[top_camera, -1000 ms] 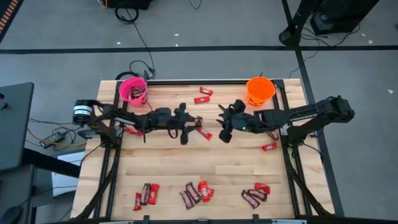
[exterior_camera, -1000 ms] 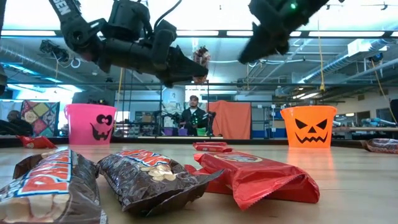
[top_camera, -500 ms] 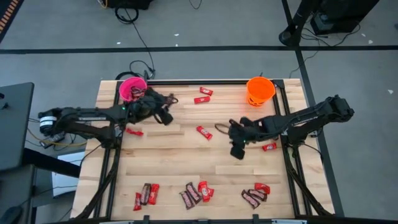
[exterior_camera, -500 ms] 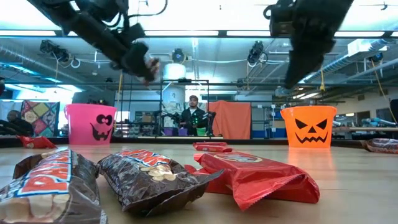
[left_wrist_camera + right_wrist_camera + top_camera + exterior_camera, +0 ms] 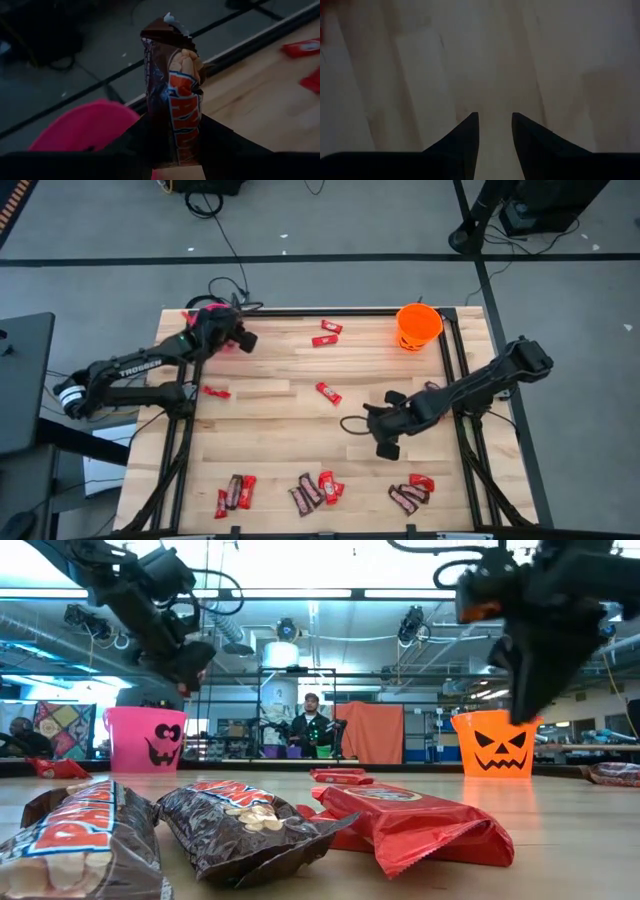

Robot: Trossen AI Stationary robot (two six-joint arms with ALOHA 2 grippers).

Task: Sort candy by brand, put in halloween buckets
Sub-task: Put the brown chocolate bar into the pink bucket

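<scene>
Brown candy bar [image 5: 176,100]: being gripped upright between the left hand's two dark fingers, its crimped top end free, just above the pink bucket.
Left hand [image 5: 232,335]: holding the brown bar, hanging over the pink bucket at the worktop's far left corner.
Pink bucket [image 5: 146,739]: standing upright at the far left corner, a black face printed on its wall; in the high view the left arm is covering most of it.
Orange bucket [image 5: 418,326]: standing upright at the far right corner, well apart from both hands.
Right hand [image 5: 383,442]: hovering over bare wood right of the worktop's centre, its fingers [image 5: 465,135] standing slightly apart with nothing between them.
Loose red candy [image 5: 327,392]: one bar lying near the centre, two more [image 5: 326,333] lying near the far edge between the buckets, one [image 5: 216,391] lying near the left edge.
Near-edge candy [image 5: 316,489]: red and brown bars lying in three small clusters along the near edge, left [image 5: 234,494], middle and right [image 5: 411,492].
Worktop [image 5: 270,435]: light wood planks inside a black frame.
Person [image 5: 312,726]: sitting in the room beyond the worktop, between the two buckets in the low view.
</scene>
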